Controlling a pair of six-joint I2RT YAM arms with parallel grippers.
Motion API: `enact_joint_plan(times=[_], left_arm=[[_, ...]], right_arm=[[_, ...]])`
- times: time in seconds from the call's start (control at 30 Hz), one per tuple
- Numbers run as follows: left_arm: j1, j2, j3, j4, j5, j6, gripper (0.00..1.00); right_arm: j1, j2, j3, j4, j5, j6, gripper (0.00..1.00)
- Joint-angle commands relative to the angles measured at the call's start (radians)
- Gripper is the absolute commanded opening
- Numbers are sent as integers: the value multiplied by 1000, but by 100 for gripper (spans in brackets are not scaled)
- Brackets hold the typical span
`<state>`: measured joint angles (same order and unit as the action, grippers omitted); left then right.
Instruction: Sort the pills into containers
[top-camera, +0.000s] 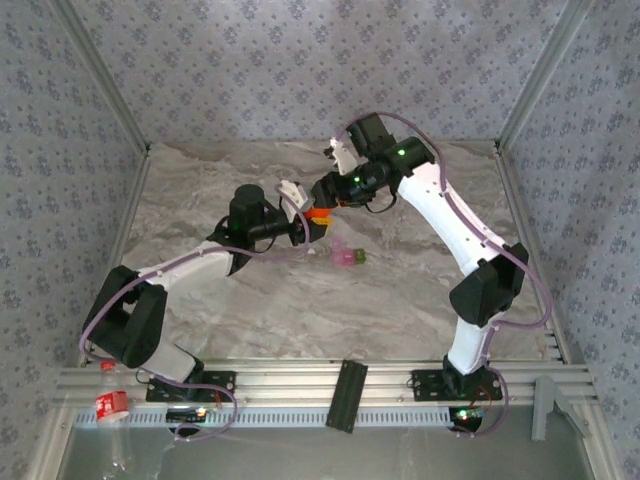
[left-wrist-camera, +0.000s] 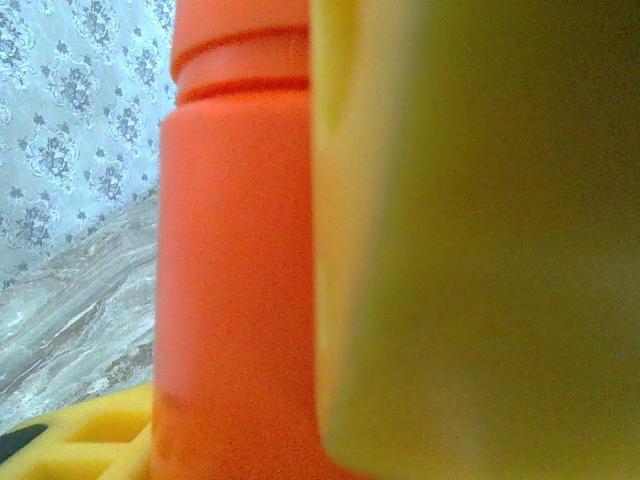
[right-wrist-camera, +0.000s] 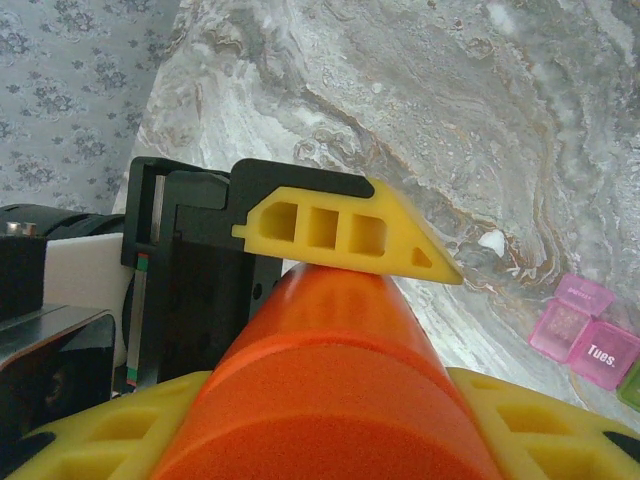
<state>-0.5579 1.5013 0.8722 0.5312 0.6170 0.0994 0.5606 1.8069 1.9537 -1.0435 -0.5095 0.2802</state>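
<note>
Right up against the left wrist camera there's a blurry yellow finger (left-wrist-camera: 480, 240) of the left gripper (top-camera: 303, 228), lying along the side of the orange bottle (left-wrist-camera: 235, 280). That grip is closed on the bottle. The right gripper (right-wrist-camera: 330, 430) has it too. It's clamped snug round the bottle's body with a yellow finger on either side, holding it up off the table (right-wrist-camera: 400, 100).

Looks to me like a handover from the right gripper to the left. My two cents: keep the left fingers firm on the bottle, and have the right one let go. Keep the mouth pointing up or the contents go everywhere.

Further out, the containers (right-wrist-camera: 590, 335) sit on the marble top, clear of both grippers. They're tiny joined boxes, one see-through pink with "Tues." printed on it and a green one beside it at the frame edge.
</note>
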Motion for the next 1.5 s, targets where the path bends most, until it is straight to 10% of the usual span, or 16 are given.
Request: enact_joint_plan(times=[0.0,0.17,0.67,1.47], left_arm=[[-5,-20,13,112,12,-94,21],[-5,-43,10,99,-10,-100,0],[-4,-105,21,21,-186,-193,0],[-43,-87,134,-187,38,-99,0]], right_arm=[[3,-32,-13,16,-3,-3,30],[-9,-45,-19,24,3,6,37],[-133,-285,-204,157,-11,72,89],[-102,-378,-417,574,38,396,80]])
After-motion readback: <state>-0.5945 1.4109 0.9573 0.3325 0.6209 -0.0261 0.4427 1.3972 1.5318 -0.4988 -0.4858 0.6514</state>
